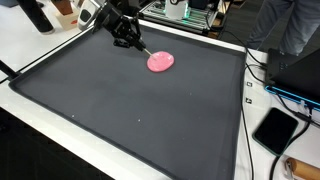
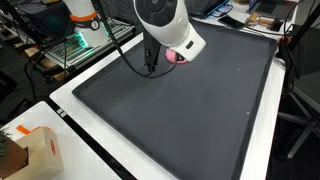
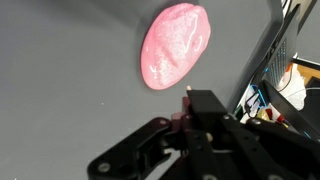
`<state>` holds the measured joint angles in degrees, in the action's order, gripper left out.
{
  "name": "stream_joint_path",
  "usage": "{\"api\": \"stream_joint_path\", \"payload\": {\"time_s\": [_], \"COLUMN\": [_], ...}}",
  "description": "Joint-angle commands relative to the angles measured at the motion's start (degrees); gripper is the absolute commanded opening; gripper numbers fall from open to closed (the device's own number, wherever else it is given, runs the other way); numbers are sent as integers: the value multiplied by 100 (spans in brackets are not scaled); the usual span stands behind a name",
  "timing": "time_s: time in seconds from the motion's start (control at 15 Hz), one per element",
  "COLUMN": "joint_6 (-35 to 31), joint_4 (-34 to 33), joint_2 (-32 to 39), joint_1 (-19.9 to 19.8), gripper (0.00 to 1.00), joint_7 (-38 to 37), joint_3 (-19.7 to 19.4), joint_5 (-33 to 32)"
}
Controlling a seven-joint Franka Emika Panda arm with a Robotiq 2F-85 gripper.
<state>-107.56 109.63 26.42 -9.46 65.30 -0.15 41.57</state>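
A large dark grey mat with a raised black rim (image 1: 120,110) is spread over a white worktop (image 1: 30,50), and most of the mat lies bare. A cluttered lab is seen around it. A flat black tablet (image 1: 275,130) lies on the worktop just beside the mat, a brown cardboard box (image 2: 40,152) stands at one corner, and green-lit equipment (image 2: 75,45) is set behind.

A pink glittery lump of putty (image 1: 161,61) rests flat on the mat near its far edge. The jaws, carried by a white robot arm (image 2: 165,20), are held low over the mat just beside the lump and are not touching it. They appear drawn together, with a thin stick clamped between them. In the wrist view the lump (image 3: 176,45) is seen just ahead of the tips. In an exterior view the lump (image 2: 178,56) is largely hidden behind the arm.
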Motion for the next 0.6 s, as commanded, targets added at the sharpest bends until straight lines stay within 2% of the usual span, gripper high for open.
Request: {"api": "stream_joint_path", "payload": {"time_s": [0.0, 0.53], "joint_6": [46, 166], "joint_4": [-392, -1078], "joint_2": [239, 547], "joint_1": [144, 516], "gripper": [3, 3], "joint_7": [-522, -1692], "joint_3": [46, 289], "joint_5": [-257, -1356]}}
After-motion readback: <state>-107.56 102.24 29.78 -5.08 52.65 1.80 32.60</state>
